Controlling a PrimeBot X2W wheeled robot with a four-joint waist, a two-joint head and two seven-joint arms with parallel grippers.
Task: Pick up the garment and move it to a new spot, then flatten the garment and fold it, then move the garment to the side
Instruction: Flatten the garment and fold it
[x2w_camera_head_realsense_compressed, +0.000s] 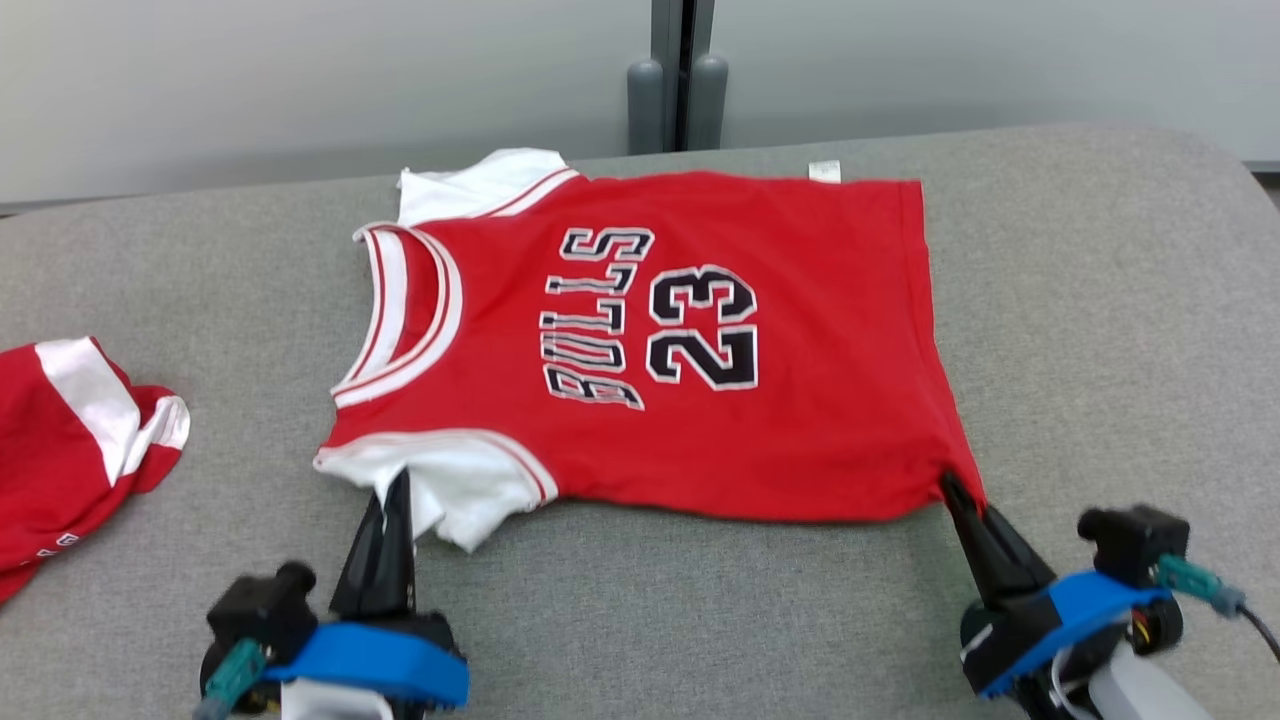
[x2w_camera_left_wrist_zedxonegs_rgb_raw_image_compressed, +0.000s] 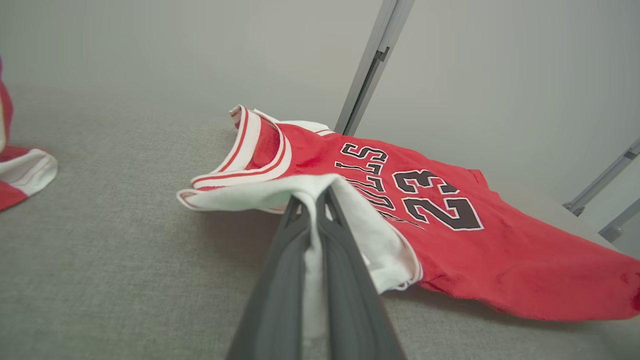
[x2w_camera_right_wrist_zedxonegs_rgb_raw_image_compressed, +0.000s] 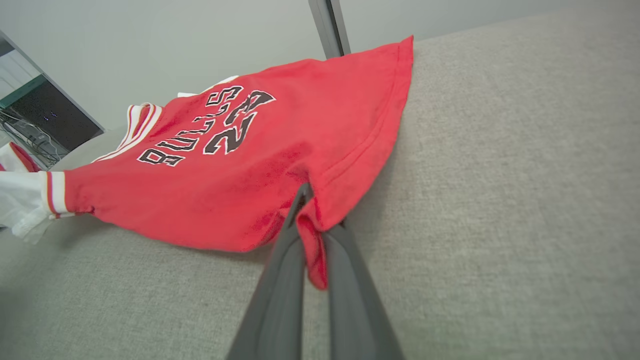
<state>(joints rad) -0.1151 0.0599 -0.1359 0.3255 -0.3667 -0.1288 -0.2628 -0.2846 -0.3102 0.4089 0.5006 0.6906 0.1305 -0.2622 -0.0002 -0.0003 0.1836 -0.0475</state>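
Left gripper (x2w_camera_head_realsense_compressed: 398, 485): we are pinching the near white sleeve (x2w_camera_head_realsense_compressed: 470, 490) of the jersey (x2w_camera_head_realsense_compressed: 820, 300). Our two dark fingers are closing tight on a fold of white cloth, which is running down between them in the left wrist view.
Right gripper (x2w_camera_head_realsense_compressed: 952, 488): we are clamping the jersey's near hem corner (x2w_camera_head_realsense_compressed: 965, 478), with a tongue of red cloth squeezed between the closed fingers.
Jersey: red with white sleeves and a striped white-and-red neck, it is lying spread out, print side up, in the middle of the grey surface (x2w_camera_head_realsense_compressed: 1100, 300). Its neck is pointing to our left and its hem to our right. Its near edge is running between our two grippers.
Lettering (x2w_camera_head_realsense_compressed: 650, 320): black "BULLS" and "23" are reading sideways in the head view.
Tag (x2w_camera_head_realsense_compressed: 825, 170): a small white tag is showing at the far side edge, near the hem.
Second garment (x2w_camera_head_realsense_compressed: 60, 450): red and white, it is lying crumpled at our far left, well apart from the jersey.
Background: a dark upright post (x2w_camera_head_realsense_compressed: 680, 90) is standing against a pale wall behind the surface.
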